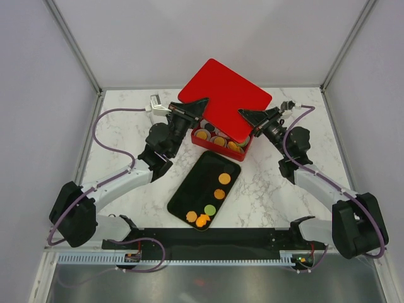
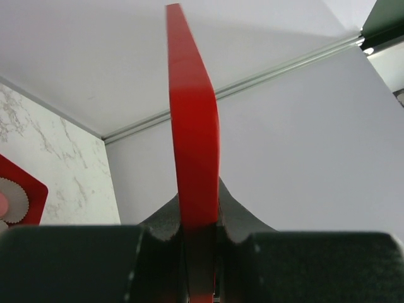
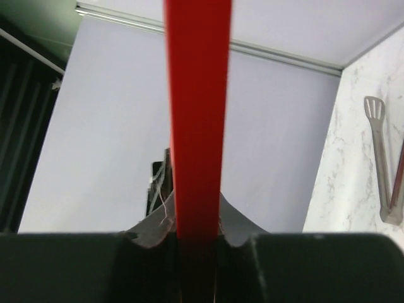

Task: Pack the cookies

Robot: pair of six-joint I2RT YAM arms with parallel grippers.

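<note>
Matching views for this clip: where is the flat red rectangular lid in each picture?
Top external: flat red rectangular lid upper centre, left gripper and right gripper clamping its edges.
Left wrist: edge-on vertical strip, centre.
Right wrist: edge-on vertical strip, centre.
Shared landmark: white marble tabletop.

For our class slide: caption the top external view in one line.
Left gripper and right gripper hold red lid above cookie box.

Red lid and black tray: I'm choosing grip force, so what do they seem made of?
Red lid: probably rigid plastic, maybe painted metal. It has uniform colour, a smooth matte face, and a rounded edge of even thickness in the wrist views. Black tray: likely plastic, smooth, flat, with rounded corners.
</note>
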